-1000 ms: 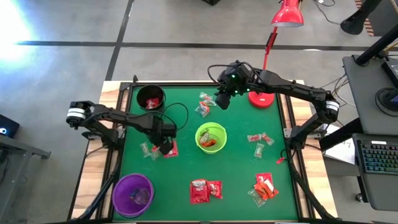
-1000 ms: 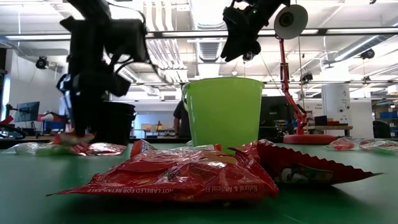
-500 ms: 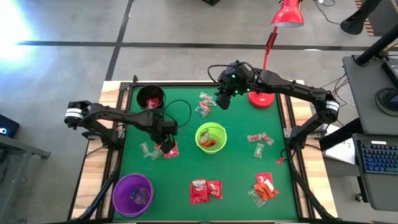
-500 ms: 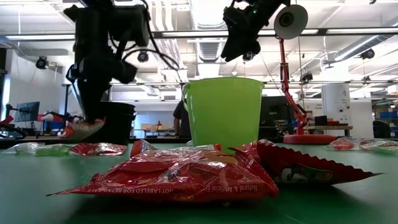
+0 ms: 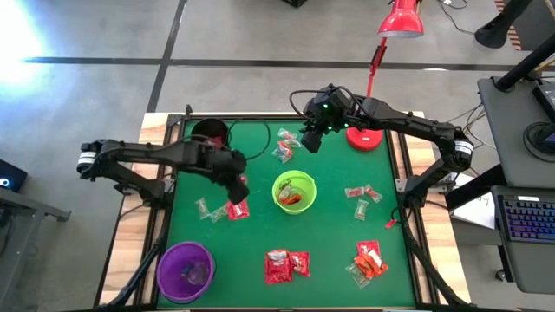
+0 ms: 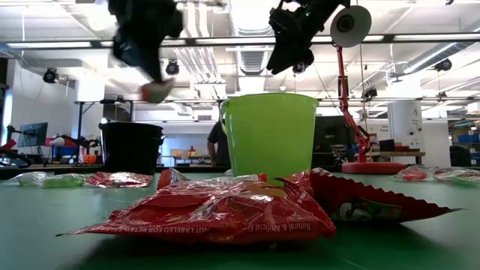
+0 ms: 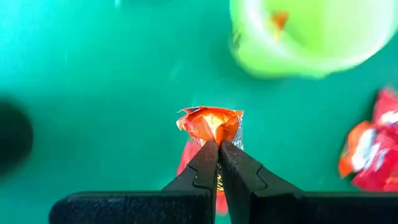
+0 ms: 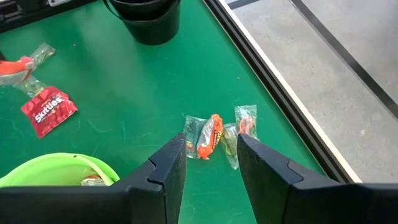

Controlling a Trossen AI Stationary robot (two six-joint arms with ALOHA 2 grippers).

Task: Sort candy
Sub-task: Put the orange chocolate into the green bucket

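The left tool (image 5: 240, 182) is clamped on an orange-red wrapped candy (image 7: 210, 124), holding it in the air above the green desk (image 5: 329, 234), between the black bowl (image 5: 211, 133) and the lime-green bowl (image 5: 294, 191). A red packet (image 5: 238, 209) lies on the desk just below it. The right tool (image 5: 310, 141) hangs with fingers apart over a small cluster of sweets (image 8: 217, 134) near the far edge.

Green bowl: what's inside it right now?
The green bowl holds at least one orange-red candy on its floor, plus something pale beside it. The low view shows only the bowl's outer wall, so a count isn't possible.
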